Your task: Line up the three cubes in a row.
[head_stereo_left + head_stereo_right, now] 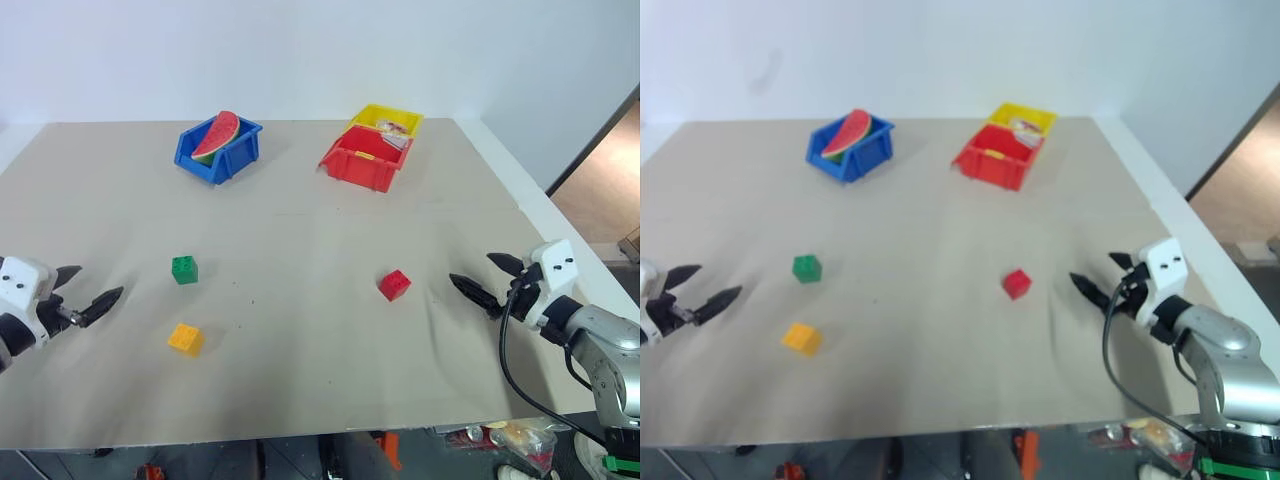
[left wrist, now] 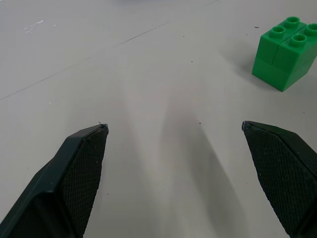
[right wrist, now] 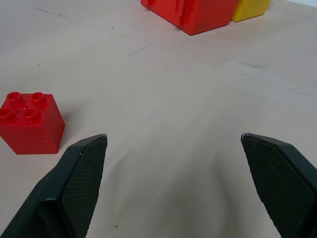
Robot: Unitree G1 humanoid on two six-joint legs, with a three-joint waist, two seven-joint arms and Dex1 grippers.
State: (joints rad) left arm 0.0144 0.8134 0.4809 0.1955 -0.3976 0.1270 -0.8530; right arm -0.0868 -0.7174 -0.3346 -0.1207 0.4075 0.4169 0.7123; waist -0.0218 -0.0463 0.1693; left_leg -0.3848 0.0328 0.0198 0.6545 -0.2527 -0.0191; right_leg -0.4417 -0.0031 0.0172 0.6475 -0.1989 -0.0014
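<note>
My left fingers [image 1: 84, 288] are hanging spread apart w/ nothing between, low over the desk [image 1: 300, 250]. Right fingers [image 1: 488, 279] are gaping too, empty. Green cube [image 1: 184, 269] is sitting at 2 o'clock from my left hand, yellow cube [image 1: 185, 339] at 4 o'clock. Red cube [image 1: 394, 285] is resting apart, at 9 o'clock of my right hand.

Green cube [image 1: 184, 269], yellow-orange cube [image 1: 185, 339], red cube [image 1: 394, 285]; beige table [image 1: 300, 240].

three cubes [image 1: 184, 269] apart before bins [image 1: 218, 148]
</note>
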